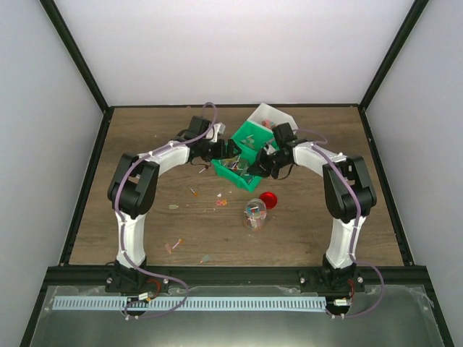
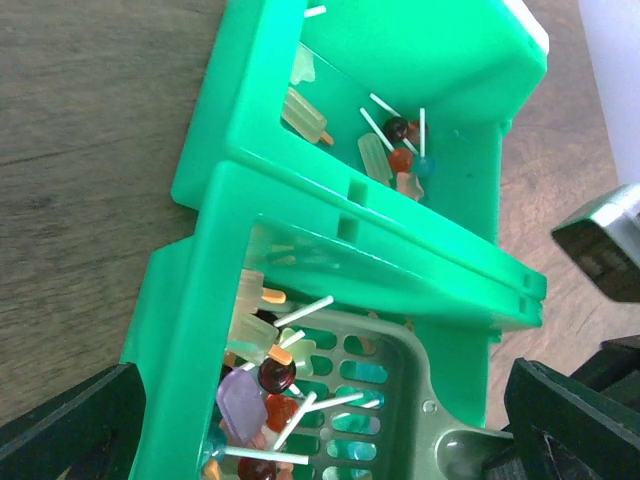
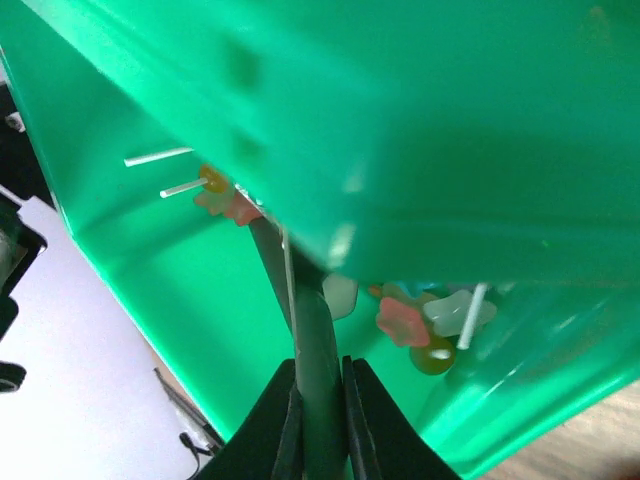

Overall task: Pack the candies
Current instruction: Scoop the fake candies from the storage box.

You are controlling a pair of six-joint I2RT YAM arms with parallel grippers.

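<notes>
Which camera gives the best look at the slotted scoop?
The left wrist view: the scoop shows its slotted bowl, with candies beside it, inside the green bin. The right wrist view shows only its handle pinched between the right fingers. From above it is too small to make out.

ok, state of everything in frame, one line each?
left gripper: open, gripping nothing
right gripper: shut on scoop handle
scoop: inside green bin, among candies
green bin: holding candies in both compartments
jar: upright, uncapped, some candies inside
red lid: off, on table beside jar
candies: mostly in bin, a few loose on table
</notes>
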